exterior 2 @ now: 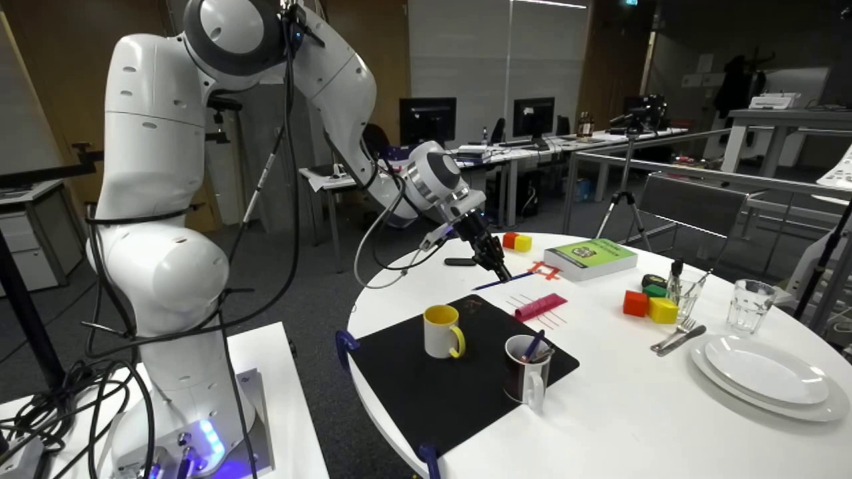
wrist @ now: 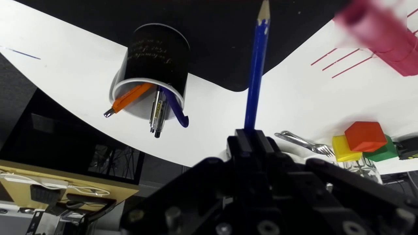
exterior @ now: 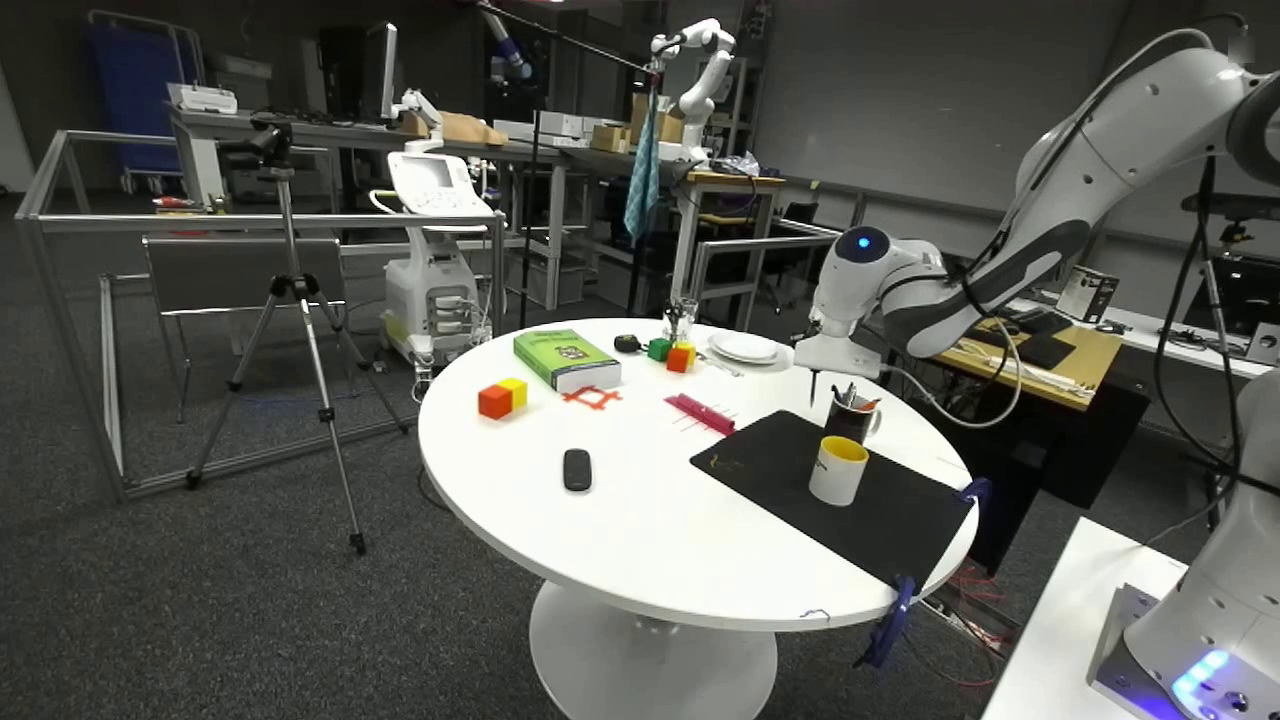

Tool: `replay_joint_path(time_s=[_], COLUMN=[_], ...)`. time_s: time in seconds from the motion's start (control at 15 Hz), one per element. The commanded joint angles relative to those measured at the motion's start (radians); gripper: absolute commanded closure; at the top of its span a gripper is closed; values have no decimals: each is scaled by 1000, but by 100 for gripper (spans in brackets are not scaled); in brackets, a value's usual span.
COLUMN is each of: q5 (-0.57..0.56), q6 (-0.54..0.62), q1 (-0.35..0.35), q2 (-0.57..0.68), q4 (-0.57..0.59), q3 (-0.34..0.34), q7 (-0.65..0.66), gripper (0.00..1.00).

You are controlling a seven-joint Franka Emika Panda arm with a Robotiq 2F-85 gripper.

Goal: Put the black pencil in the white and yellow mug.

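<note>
One pencil (wrist: 256, 70) in gripper (wrist: 250, 133), white mug (exterior 2: 440, 334) apart

A round white table (exterior: 650, 520) stands on dark grey carpet (exterior: 250, 630) near metal railings (exterior: 120, 222) and a tripod (exterior: 297, 287), while in an exterior view a thin light (exterior 2: 551, 3) shines high up, and grey and brown walls (exterior 2: 459, 60) stand behind a desk (exterior 2: 552, 148) with a dark monitor (exterior 2: 534, 116)

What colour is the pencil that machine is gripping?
The pencil is blue with a pale tip, clearest in the wrist view.
</note>
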Motion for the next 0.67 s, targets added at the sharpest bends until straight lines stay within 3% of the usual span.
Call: replay_joint_path(time_s=[0.0,0.27,0.6], q5=[-163,-256,-322], q6=[-124,-250,-404], q1=[-117,-212,-270], q2=[-115,-161,-172], q4=[-75,-128,-175], q3=[184,348,468], q7=[124,208,313], gripper=[98,98,98])
